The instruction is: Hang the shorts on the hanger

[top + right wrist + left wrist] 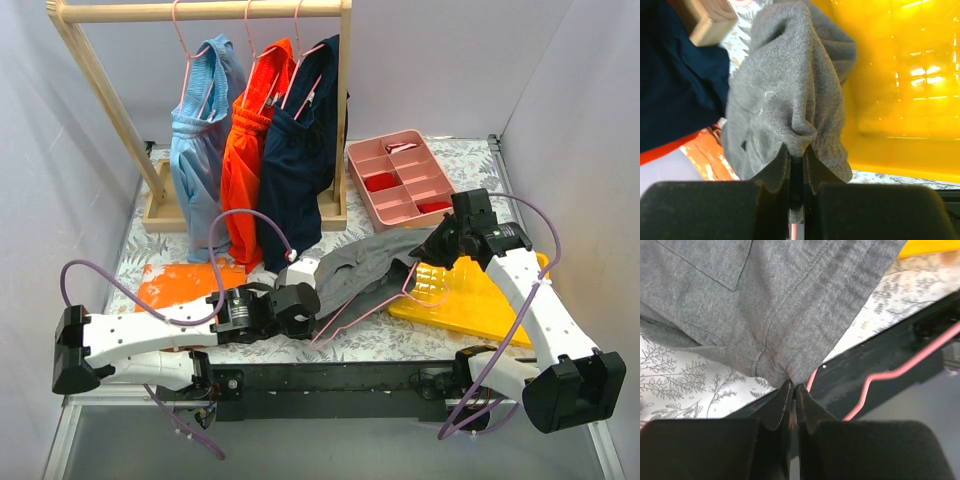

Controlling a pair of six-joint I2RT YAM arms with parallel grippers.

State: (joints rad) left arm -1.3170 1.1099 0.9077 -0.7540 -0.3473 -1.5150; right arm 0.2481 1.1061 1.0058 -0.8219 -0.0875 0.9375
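As left claw (793,387) pinches grey knit shorts (765,300) | right claw (796,150) likewise | hanger (900,371) perhaps beneath

Hanger (345,325): upper part visible in top view, hook seen. Left wrist view: shorts run off top edge, hanger wire off right edge. Pink tray (400,178): red contents too small to identify, possibly cloth.
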